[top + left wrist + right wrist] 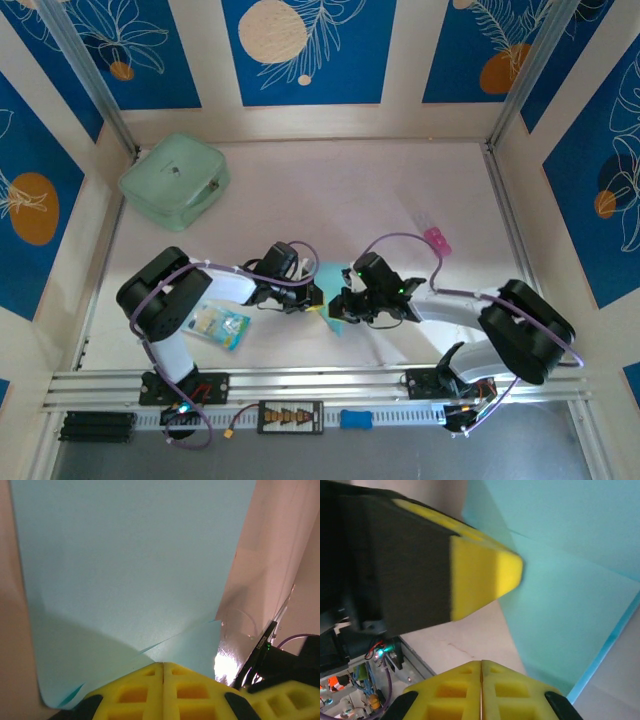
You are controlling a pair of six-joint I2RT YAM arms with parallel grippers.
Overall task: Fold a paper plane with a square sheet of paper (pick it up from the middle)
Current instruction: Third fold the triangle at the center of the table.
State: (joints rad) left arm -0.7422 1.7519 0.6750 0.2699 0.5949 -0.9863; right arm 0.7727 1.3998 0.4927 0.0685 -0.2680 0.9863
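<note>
Two YAM arms reach inward and meet over the middle of the pale table [400, 190]. The left gripper [312, 297] and the right gripper [340, 305] are almost tip to tip. The square sheet of paper [327, 275] lies between and under them, a light-blue patch showing on either side of the wrists.

Left wrist view: the yellow foam fingers [140, 690] are pressed together, with only a thin seam between them. The sheet spreads flat ahead of the tips. One corner flap is turned over, and its slanted edge runs down to the fingertips. The tips touch the paper, but it cannot be told whether any paper is pinched in the seam. The other arm's black body and yellow foam show at lower right, beside the sheet.

Right wrist view: this gripper's yellow fingers [515, 695] are likewise closed flush against each other, with nothing visible between them. A corner of the sheet lies just beside the right-hand finger. The left gripper's black-and-yellow finger crosses the upper left, its tip over the edge of the paper.

Elsewhere on the table, well apart from the sheet:
- a mint-green zip pouch [175, 180] near the far left corner
- a small printed blue-and-white packet [220, 325] beside the left arm
- a small pink object [437, 240] by the right arm's cable
</note>
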